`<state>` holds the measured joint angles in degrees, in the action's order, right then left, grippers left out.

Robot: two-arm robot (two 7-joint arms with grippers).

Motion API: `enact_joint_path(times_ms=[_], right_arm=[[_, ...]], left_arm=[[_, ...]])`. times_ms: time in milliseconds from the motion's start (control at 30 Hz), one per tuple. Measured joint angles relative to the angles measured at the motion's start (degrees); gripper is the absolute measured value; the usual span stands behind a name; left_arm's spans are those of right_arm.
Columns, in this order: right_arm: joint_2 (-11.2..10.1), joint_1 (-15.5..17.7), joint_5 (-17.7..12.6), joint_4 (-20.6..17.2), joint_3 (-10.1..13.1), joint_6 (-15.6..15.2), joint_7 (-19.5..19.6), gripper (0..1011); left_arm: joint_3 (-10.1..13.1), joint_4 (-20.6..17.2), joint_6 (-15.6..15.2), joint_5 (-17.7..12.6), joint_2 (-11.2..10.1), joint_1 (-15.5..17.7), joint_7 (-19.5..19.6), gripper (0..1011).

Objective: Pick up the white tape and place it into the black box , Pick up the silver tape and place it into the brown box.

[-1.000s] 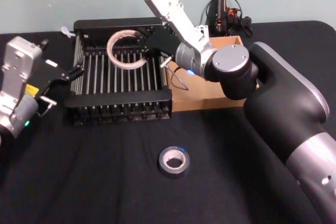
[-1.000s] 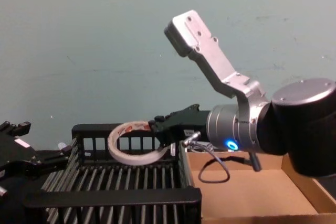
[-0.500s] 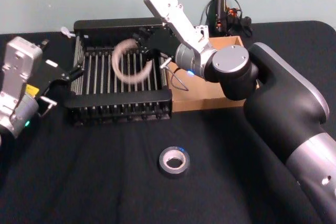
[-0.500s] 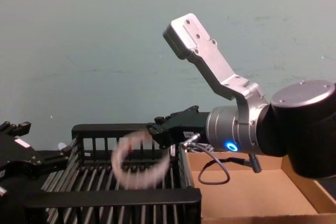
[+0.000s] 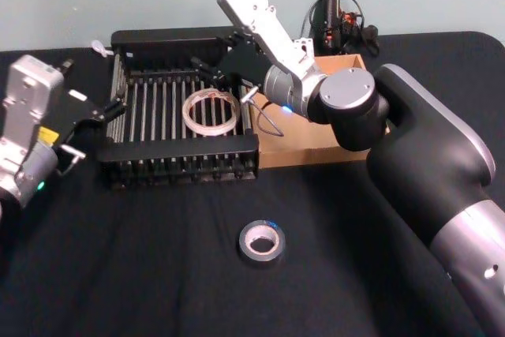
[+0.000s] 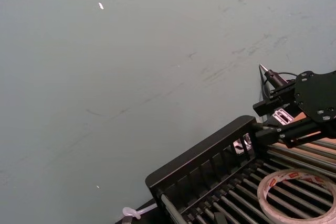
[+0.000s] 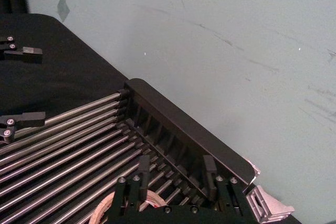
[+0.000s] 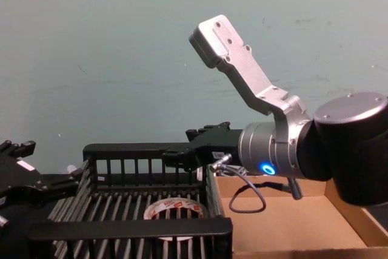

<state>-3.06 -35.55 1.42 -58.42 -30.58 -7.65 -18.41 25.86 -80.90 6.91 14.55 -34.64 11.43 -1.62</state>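
Two tape rolls apart — white tape flat on the ribbed floor of the black box, silver tape on the black cloth at 6 o'clock from the brown box. Right gripper above the crate's 1 o'clock corner, fingers spread and empty; left gripper at the crate's 9 o'clock side — fingers parted, holding nothing.

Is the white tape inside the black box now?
Inside: the white tape lies flat on the black box's ribbed floor.

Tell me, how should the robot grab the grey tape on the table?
From straight above. The grey tape lies flat on the black table with its hole facing up, so one jaw can probably go into the hole and the other outside, pinching the ring's wall. Nothing crowds it there.
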Motion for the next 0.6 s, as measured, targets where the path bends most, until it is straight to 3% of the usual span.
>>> enact_joint_path(times_ms=[67,333,467,600], right_arm=[[0.0,0.0,-0.02,-0.01,0.0,-0.01,0.0,698],[0.0,0.0,-0.08,-0.05,0.0,-0.04,0.0,934],[0.0,0.0,-0.09,-0.06,0.0,-0.05,0.0,1003],[0.0,0.0,-0.09,-0.07,0.0,-0.05,0.0,1002]], left_arm=[[0.0,0.0,0.0,0.0,0.0,0.0,0.0,1001],[0.0,0.0,0.0,0.0,0.0,0.0,0.0,1001],[0.0,0.0,0.0,0.0,0.0,0.0,0.0,1001],[0.0,0.0,0.0,0.0,0.0,0.0,0.0,1001]])
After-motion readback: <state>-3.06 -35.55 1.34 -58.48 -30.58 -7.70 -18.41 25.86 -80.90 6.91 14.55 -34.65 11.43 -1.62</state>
